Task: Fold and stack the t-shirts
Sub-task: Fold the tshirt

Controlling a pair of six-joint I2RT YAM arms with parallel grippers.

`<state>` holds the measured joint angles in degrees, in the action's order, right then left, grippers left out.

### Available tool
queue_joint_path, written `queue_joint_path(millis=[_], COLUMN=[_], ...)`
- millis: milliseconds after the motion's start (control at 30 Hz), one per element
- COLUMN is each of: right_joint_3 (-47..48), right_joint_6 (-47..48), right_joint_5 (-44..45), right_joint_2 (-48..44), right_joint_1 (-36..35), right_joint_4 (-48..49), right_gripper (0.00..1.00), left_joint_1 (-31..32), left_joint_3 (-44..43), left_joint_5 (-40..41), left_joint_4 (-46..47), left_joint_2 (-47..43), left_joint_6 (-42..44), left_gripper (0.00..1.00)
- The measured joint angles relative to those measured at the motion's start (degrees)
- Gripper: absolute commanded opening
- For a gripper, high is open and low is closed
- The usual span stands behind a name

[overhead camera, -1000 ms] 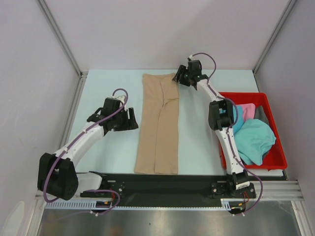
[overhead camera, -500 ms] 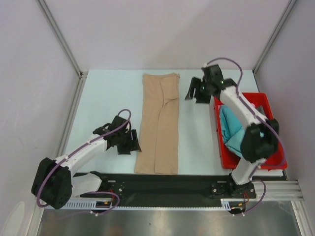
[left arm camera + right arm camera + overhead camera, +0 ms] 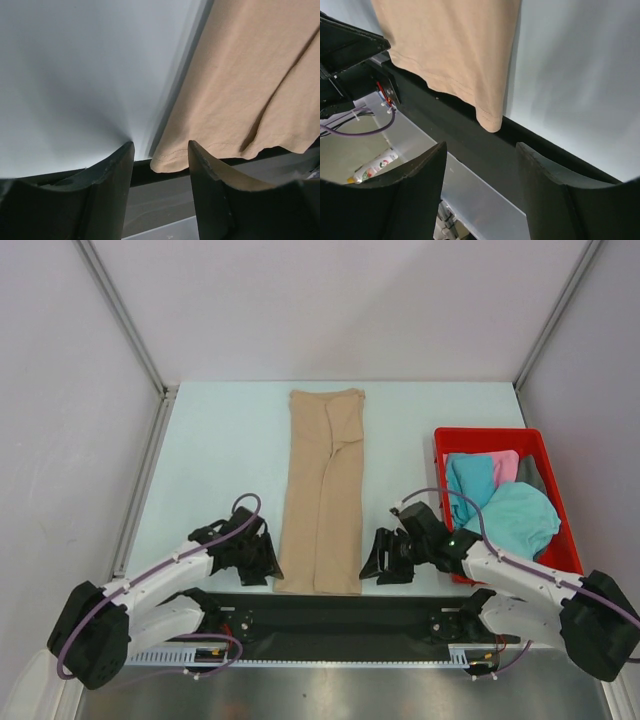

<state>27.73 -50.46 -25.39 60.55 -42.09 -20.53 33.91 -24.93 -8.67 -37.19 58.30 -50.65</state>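
The tan t-shirt [image 3: 325,490] lies folded into a long strip down the middle of the table; its near hem hangs over the black front edge. My left gripper [image 3: 266,562] is open just left of the shirt's near left corner [image 3: 167,162], which shows between its fingers. My right gripper [image 3: 378,562] is open just right of the near right corner [image 3: 490,120], a little above it. A teal t-shirt [image 3: 515,520] and a pink one [image 3: 503,466] lie crumpled in the red bin [image 3: 540,445].
A black mounting strip [image 3: 330,615] runs along the table's near edge, with a metal rail below it. The red bin stands at the right side of the table. Grey walls and frame posts close in the back and sides.
Both arms have drawn back from the far and middle table to the near edge. The left gripper came to the shirt's near left corner, the right gripper to its near right corner.
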Motion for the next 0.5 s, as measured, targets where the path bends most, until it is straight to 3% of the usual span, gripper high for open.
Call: queue_joint_path(millis=[233, 500], right_joint_3=[-7.65, -9.42], right_joint_6=[-7.87, -9.57], right_joint_5=[1.68, 3.34], right_joint_2=[1.03, 4.74], right_joint_1=[-3.89, -4.31], right_joint_4=[11.02, 17.7], right_gripper=[0.59, 0.5], left_joint_1=[1.49, 1.86], left_joint_3=[2.16, 3.06], left_joint_5=[-0.28, -0.24], left_joint_4=[2.78, 3.58], left_joint_2=[-2.43, -2.75], left_joint_6=[-3.37, -5.09], left_gripper=[0.49, 0.44])
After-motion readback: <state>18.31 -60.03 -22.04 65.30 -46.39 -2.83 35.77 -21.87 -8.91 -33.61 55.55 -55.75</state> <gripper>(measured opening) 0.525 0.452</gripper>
